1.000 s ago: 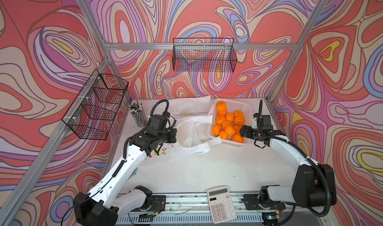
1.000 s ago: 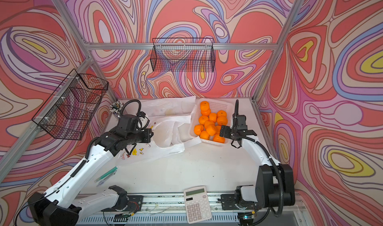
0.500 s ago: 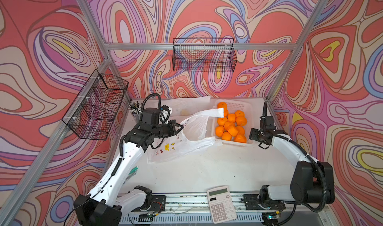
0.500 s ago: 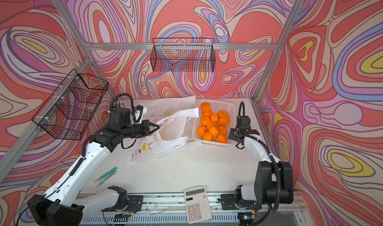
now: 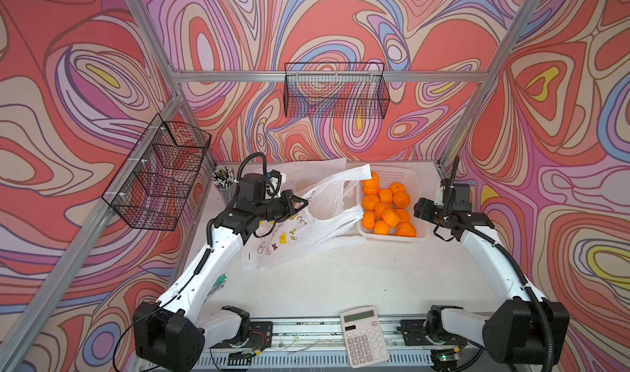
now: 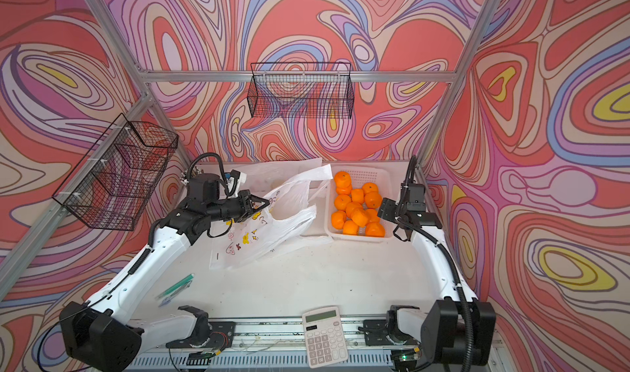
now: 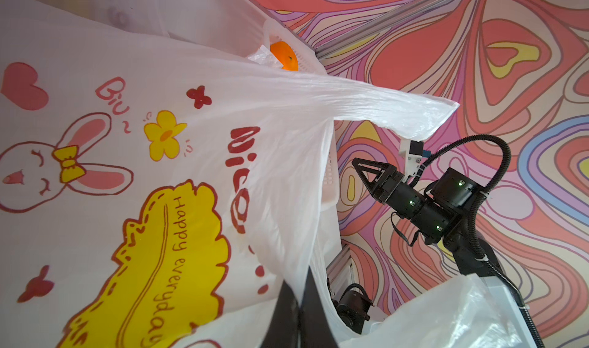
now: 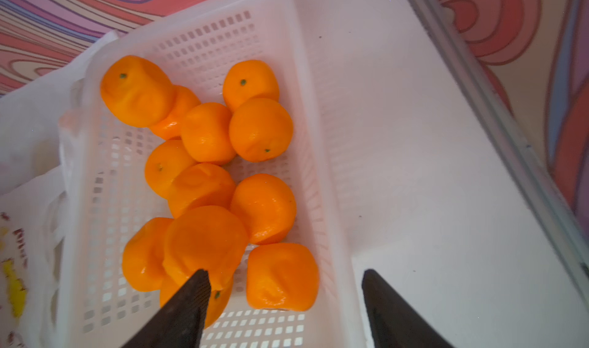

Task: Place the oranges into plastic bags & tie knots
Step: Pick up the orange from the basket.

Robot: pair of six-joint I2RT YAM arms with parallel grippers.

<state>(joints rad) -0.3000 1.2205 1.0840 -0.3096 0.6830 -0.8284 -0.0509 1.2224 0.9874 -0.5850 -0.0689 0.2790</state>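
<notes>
Bunny-printed plastic bag [image 5: 300, 237] lifted by its rim, left gripper [image 5: 302, 203] clamped tight on it, oranges [image 5: 385, 210] heaped in the white basket [image 5: 392, 176] just beside it, right gripper [image 8: 285, 271] gaping wide, empty, over the basket's edge.

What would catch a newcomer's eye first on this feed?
The pile of bright oranges in the white basket at the back right of the table, with the open right gripper hovering over its right edge. Next, the bunny-printed plastic bag, pinched and held up by the left gripper at centre back.
</notes>
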